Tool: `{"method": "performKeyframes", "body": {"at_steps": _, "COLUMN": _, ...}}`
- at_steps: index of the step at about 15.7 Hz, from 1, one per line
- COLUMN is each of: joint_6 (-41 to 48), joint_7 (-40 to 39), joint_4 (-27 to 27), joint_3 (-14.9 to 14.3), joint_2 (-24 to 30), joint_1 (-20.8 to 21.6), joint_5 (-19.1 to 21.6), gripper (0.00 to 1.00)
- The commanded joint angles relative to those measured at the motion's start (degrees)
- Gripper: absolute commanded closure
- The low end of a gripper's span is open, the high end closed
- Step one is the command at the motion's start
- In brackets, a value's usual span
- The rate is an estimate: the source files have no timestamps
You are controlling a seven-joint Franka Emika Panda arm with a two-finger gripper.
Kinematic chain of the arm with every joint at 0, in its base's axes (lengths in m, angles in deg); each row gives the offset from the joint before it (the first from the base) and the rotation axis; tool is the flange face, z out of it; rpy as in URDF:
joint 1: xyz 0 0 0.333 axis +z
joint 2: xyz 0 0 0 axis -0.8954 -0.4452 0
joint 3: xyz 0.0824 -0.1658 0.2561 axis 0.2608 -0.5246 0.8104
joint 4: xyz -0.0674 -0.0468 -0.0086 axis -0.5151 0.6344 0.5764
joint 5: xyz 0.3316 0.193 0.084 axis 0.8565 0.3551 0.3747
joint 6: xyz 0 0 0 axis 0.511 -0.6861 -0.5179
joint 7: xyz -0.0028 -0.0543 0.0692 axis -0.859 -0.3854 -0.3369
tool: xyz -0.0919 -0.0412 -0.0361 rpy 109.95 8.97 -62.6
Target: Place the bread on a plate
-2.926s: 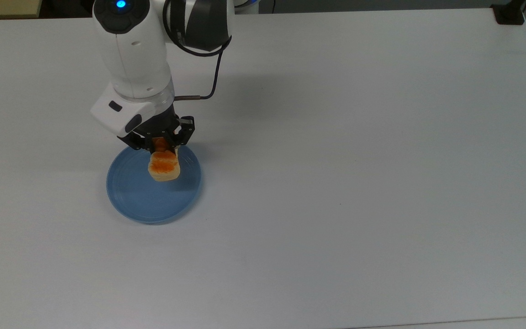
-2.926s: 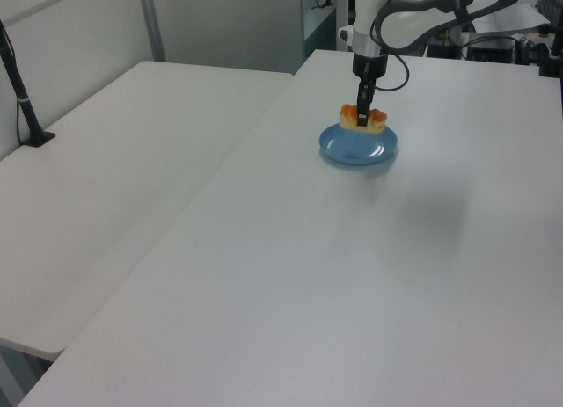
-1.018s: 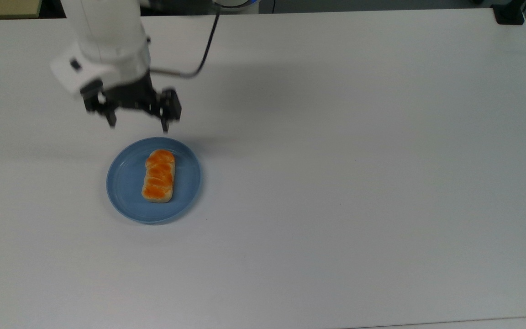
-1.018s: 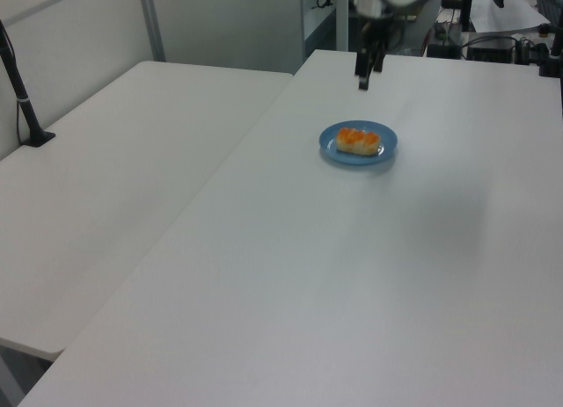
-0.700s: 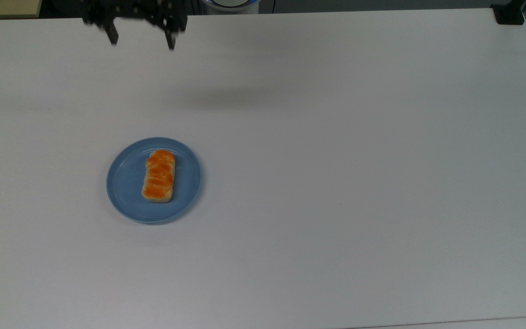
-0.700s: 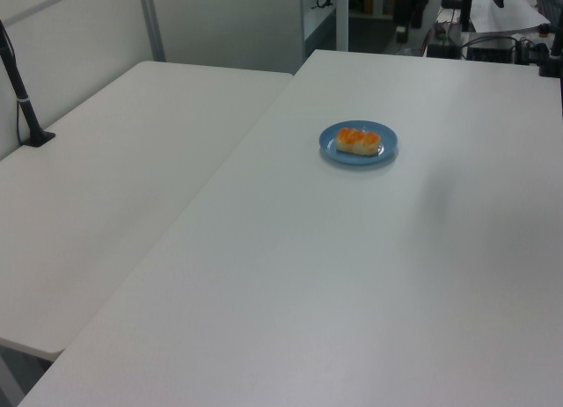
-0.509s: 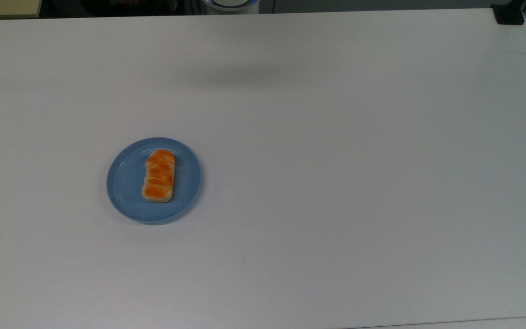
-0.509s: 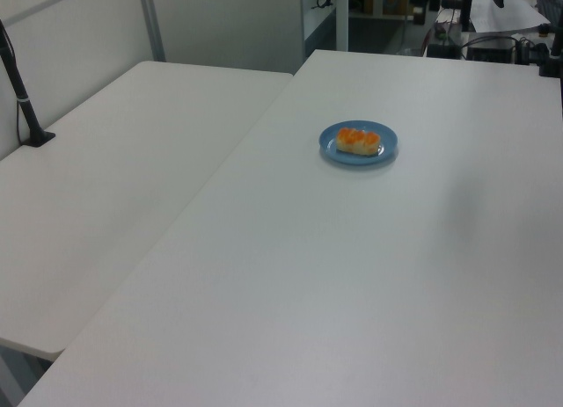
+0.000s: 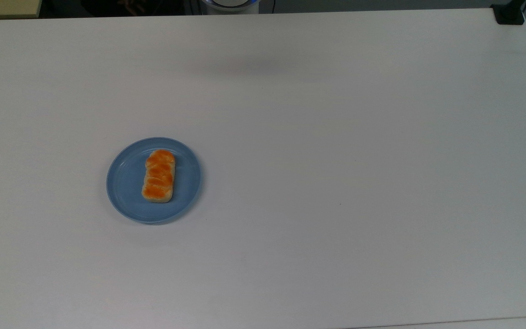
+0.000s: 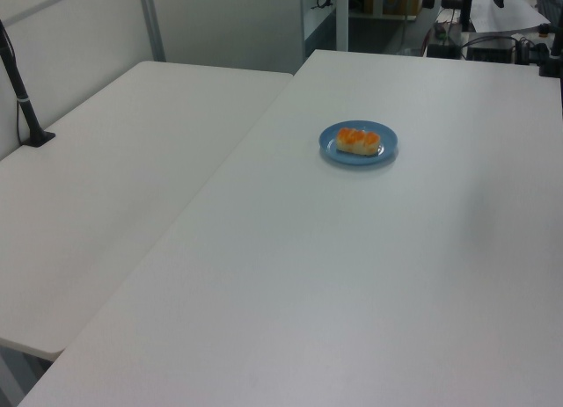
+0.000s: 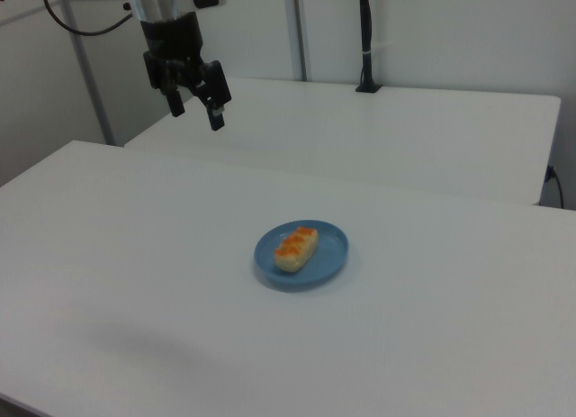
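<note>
Bread (image 9: 158, 176) lying flat on plate (image 9: 126, 183), lower left of centre in top view, orange top up; same pair seen upper right of centre in left view (image 10: 358, 141). In right view, gripper (image 11: 196, 111) in upper left of frame, raised well apart from bread, fingers (image 11: 217, 114) spread, holding nothing. Table (image 9: 336, 160) white.

The bread (image 9: 158, 176) lies on the plate (image 9: 126, 187), left on the top view's table (image 9: 336, 137).
</note>
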Motion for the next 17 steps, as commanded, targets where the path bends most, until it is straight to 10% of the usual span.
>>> {"method": "performKeyframes", "body": {"at_steps": 1, "joint_6": -7.2, "joint_7": -1.5, "joint_4": -4.8, "joint_3": -0.9, "joint_2": 1.8, "joint_1": 0.6, "joint_5": -3.9, "gripper": 0.00}}
{"method": "performKeyframes", "body": {"at_steps": 17, "joint_6": -3.8, "joint_7": -2.7, "joint_4": -5.1, "joint_3": -0.9, "joint_2": 2.0, "joint_1": 0.6, "joint_5": -4.4, "gripper": 0.00}}
